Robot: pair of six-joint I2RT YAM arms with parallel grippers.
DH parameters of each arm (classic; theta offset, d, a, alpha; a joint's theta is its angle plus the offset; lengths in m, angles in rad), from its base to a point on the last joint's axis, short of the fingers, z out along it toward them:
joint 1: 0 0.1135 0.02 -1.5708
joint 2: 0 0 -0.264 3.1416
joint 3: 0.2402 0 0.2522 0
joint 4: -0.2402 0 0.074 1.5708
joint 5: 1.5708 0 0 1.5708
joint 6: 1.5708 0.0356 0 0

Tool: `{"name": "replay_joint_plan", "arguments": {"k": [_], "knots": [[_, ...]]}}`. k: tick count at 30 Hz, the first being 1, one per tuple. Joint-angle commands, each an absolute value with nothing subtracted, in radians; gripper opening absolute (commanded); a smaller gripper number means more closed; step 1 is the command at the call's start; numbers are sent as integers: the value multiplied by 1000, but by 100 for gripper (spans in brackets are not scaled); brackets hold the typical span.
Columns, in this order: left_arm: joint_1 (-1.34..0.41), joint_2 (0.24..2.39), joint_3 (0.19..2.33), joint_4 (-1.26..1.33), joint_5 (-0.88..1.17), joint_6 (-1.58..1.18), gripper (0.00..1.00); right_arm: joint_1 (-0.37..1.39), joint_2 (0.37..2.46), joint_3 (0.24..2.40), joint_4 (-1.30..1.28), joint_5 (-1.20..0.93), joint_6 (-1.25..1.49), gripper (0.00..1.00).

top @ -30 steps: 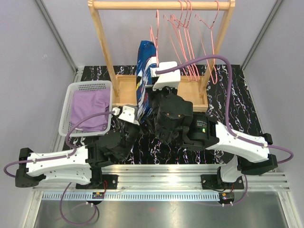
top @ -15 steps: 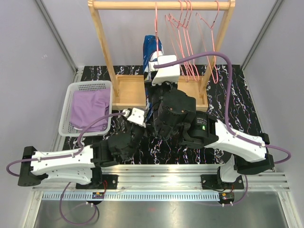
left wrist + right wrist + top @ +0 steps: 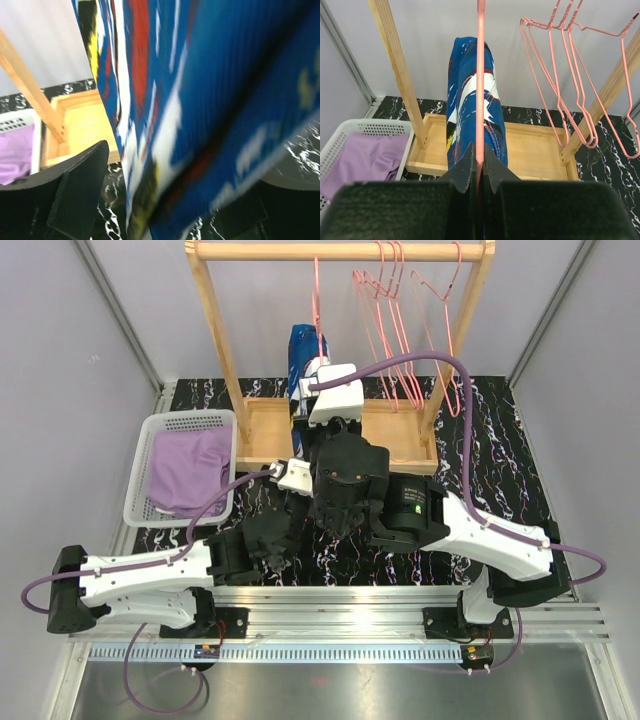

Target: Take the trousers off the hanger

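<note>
Right wrist view: my right gripper (image 3: 479, 162) is pinched shut on the pink wire hanger (image 3: 480, 75), with the dark blue splashed trousers (image 3: 465, 100) draped just behind the wire. My left gripper (image 3: 170, 200) stands wide open, the blue cloth hanging between its fingers, ungripped. The lilac trousers (image 3: 188, 472) lie in the white basket (image 3: 190, 420) at left.
</note>
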State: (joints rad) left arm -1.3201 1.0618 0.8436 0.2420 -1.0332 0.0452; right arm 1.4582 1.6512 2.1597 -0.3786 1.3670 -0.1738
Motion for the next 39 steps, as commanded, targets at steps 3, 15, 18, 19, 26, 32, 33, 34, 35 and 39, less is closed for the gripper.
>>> {"name": "replay_joint_plan", "arguments": {"k": [3, 15, 18, 19, 26, 32, 33, 34, 35, 39], "knots": [[-1293, 1035, 893, 321, -1065, 87, 80, 1453, 1620, 2223, -325, 1345, -127, 0], [-1275, 1011, 988, 342, -991, 133, 79, 1453, 1640, 2197, -412, 1339, -35, 0], [-1276, 1008, 1021, 342, -953, 133, 79, 1450, 1644, 2195, -475, 1325, 40, 0], [-1276, 1009, 1028, 344, -945, 133, 79, 1447, 1646, 2197, -491, 1315, 72, 0], [-1278, 1011, 1046, 403, -904, 179, 79, 1439, 1661, 2246, -613, 1253, 169, 0], [-1276, 1040, 1065, 431, -881, 238, 53, 1439, 1649, 2249, -660, 1206, 221, 0], [-1276, 1042, 1065, 433, -873, 238, 45, 1439, 1648, 2247, -661, 1201, 227, 0], [-1276, 1040, 1063, 433, -865, 233, 42, 1439, 1646, 2244, -673, 1195, 239, 0], [-1278, 1039, 1058, 440, -851, 230, 40, 1437, 1646, 2241, -678, 1192, 244, 0], [-1276, 1022, 1036, 479, -838, 224, 26, 1439, 1634, 2212, -695, 1184, 276, 0]]}}
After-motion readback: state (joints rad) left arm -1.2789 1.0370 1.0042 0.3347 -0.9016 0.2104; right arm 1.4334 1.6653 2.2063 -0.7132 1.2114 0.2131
